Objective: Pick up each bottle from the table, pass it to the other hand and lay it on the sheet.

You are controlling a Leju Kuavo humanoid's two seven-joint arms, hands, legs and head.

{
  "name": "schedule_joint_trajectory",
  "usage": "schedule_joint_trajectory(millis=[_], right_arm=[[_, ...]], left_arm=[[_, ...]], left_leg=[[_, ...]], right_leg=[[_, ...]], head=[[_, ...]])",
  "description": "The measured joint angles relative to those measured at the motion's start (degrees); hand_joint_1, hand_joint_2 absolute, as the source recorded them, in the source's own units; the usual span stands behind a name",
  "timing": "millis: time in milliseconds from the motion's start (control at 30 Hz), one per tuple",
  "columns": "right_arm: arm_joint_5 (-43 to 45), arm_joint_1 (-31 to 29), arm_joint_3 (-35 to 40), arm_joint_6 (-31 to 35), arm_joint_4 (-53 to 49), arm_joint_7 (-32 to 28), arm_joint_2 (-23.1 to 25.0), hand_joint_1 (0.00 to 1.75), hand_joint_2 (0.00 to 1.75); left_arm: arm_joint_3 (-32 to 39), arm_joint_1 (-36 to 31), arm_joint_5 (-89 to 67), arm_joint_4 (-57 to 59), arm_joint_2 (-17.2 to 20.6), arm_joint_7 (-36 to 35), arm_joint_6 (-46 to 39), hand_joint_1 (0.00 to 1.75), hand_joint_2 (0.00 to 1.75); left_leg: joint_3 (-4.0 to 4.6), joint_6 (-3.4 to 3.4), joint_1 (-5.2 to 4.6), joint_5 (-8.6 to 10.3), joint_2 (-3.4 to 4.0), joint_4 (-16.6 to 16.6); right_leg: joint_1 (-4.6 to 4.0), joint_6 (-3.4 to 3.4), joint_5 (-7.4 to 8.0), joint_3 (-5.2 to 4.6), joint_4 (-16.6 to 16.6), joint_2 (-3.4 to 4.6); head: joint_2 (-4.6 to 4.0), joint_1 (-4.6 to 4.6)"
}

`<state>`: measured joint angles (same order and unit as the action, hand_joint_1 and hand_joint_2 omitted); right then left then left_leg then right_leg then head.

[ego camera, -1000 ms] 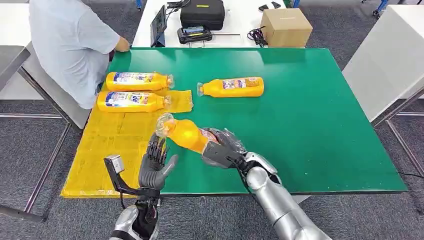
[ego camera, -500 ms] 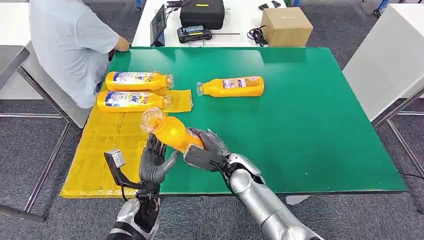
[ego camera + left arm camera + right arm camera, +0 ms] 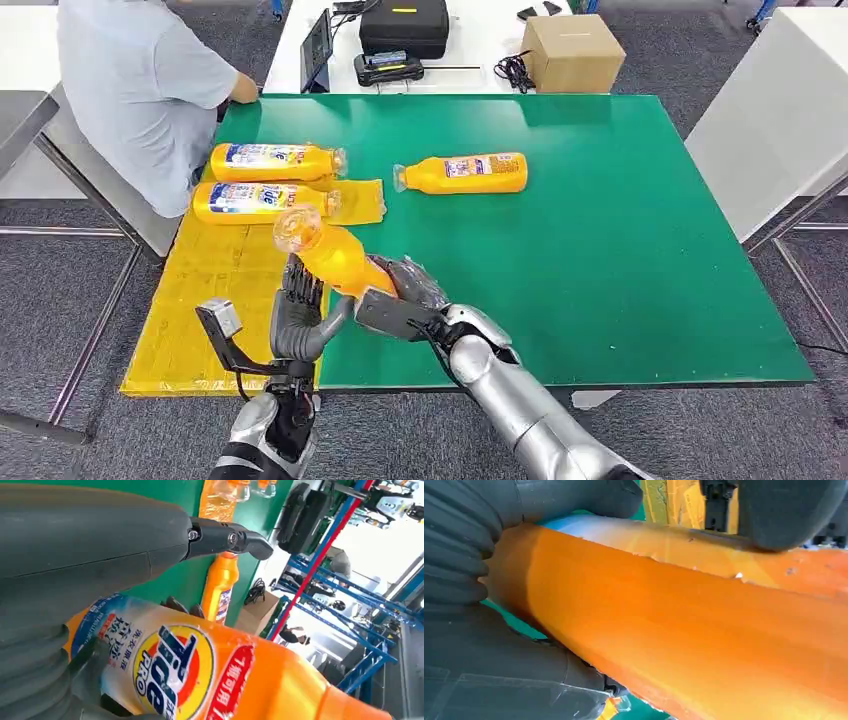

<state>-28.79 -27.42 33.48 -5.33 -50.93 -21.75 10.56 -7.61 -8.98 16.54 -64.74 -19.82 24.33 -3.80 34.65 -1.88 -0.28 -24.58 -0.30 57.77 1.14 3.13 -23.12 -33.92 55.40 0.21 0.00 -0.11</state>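
1. Right hand (image 3: 395, 298) clamped round the lower body of the held bottle (image 3: 335, 255) — raised above the green worktop (image 3: 620, 250), tilted, clear cap end up and toward the yellow sheet (image 3: 215, 290).
2. Left hand (image 3: 300, 318) upright beside that bottle, palm turned to it, fingers (image 3: 300, 290) straight, close together, and thumb out; bottle label lying against the palm in the left wrist view, fingers not wrapped round it.
3. Two laid bottles (image 3: 265, 180) side by side at the sheet's far end, caps pointing toward the worktop's middle.
4. Last bottle (image 3: 465, 173) lying flat on the bare green, just beyond the sheet's far corner — well apart from both hands.
5. Seated person (image 3: 140, 90) at the sheet's far left, close by the laid bottles.
6. Cardboard box (image 3: 572, 52) and black case (image 3: 405, 25) on the white table past the worktop's far edge.
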Motion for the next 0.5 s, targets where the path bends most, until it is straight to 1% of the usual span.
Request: schedule_joint_trajectory(millis=[100, 200, 500], right_arm=[[-1.84, 0.03, 0.22, 2.58, 0.50, 0.94, 0.28, 1.75, 1.75], [-5.83, 0.42, 1.64, 5.22, 0.63, 2.88, 0.68, 1.75, 1.75], [-8.79, 2.36, 1.66, 7.50, 0.44, 4.44, 1.05, 1.75, 1.75]], left_arm=[[-0.59, -0.01, -1.81, -0.20, 0.00, -0.40, -0.81, 0.00, 1.75], [-1.64, -0.34, -4.75, -0.20, 0.00, -1.09, -1.72, 0.00, 1.75], [-3.50, 0.05, -6.95, -1.57, 0.00, -3.89, 0.79, 0.00, 1.75]], left_leg=[[0.00, 0.00, 0.00, 0.00, 0.00, 0.00], [0.00, 0.00, 0.00, 0.00, 0.00, 0.00], [0.00, 0.00, -0.01, 0.00, -0.01, 0.00]], right_leg=[[0.00, 0.00, 0.00, 0.00, 0.00, 0.00], [0.00, 0.00, 0.00, 0.00, 0.00, 0.00], [0.00, 0.00, 0.00, -0.01, 0.00, -0.01]], head=[[0.00, 0.00], [0.00, 0.00], [0.00, 0.02]])
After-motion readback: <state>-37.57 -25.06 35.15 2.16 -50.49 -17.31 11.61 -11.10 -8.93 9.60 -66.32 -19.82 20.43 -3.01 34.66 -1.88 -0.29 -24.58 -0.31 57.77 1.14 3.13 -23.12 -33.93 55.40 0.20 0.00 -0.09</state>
